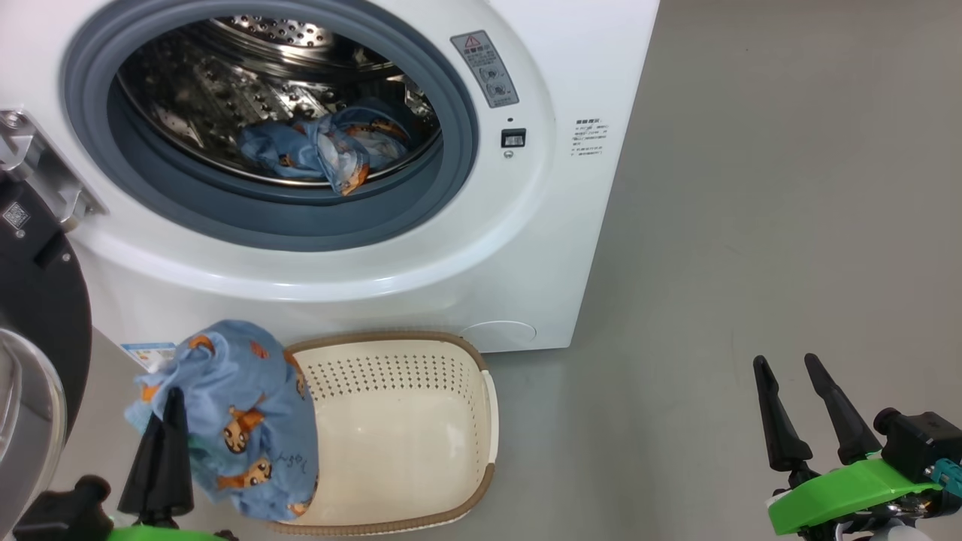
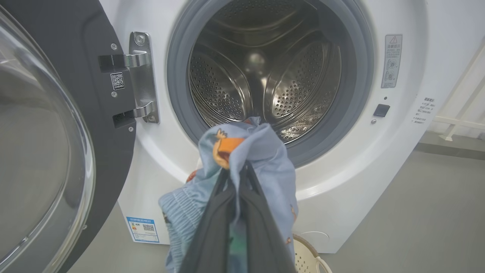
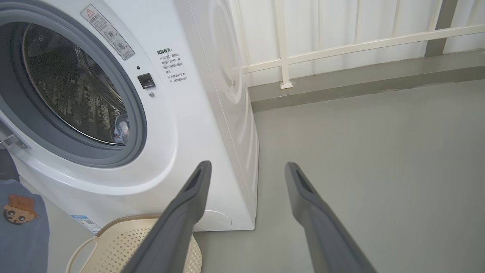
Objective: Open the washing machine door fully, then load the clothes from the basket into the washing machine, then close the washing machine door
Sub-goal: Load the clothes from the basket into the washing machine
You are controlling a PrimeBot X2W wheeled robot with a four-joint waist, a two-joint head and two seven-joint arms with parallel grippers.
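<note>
A: Washing machine door point(image 1: 45, 300) first: where is it sitting?
B: It is standing swung wide open at the far left, its black rim and bulging glass window turned outward, hanging from a metal hinge point(image 2: 142, 76) on the white washing machine point(image 1: 481, 255).
A: What is showing just right of it?
B: The left gripper point(image 2: 235, 169) is pointing up at the lower left, its two dark fingers pressed together and pinching a light blue garment point(image 1: 240, 406) printed with orange figures. The cloth is draping over the fingers and hanging above the left edge of the basket point(image 1: 391, 372); whether it is touching the rim I cannot tell.
A: And the basket itself?
B: It is resting on the grey floor point(image 1: 751, 188) just in front of the machine's bottom edge, cream with a brown rim, its pale bottom showing. A small blue label sticker point(image 1: 148, 353) is peeking out at the machine's lower left corner, behind the garment.
A: What is lying inside the machine?
B: More clothes point(image 1: 323, 146) of the same blue print are lying bunched at the bottom of the steel drum point(image 1: 225, 83), just behind the grey gasket point(image 1: 301, 218).
A: What is happening on the right?
B: The right gripper point(image 1: 785, 362) is hovering over the floor at the lower right, well apart from basket and machine, its fingers spread wide apart. Through the right wrist view, a white railing point(image 3: 341, 41) is running along the wall beyond the machine.
</note>
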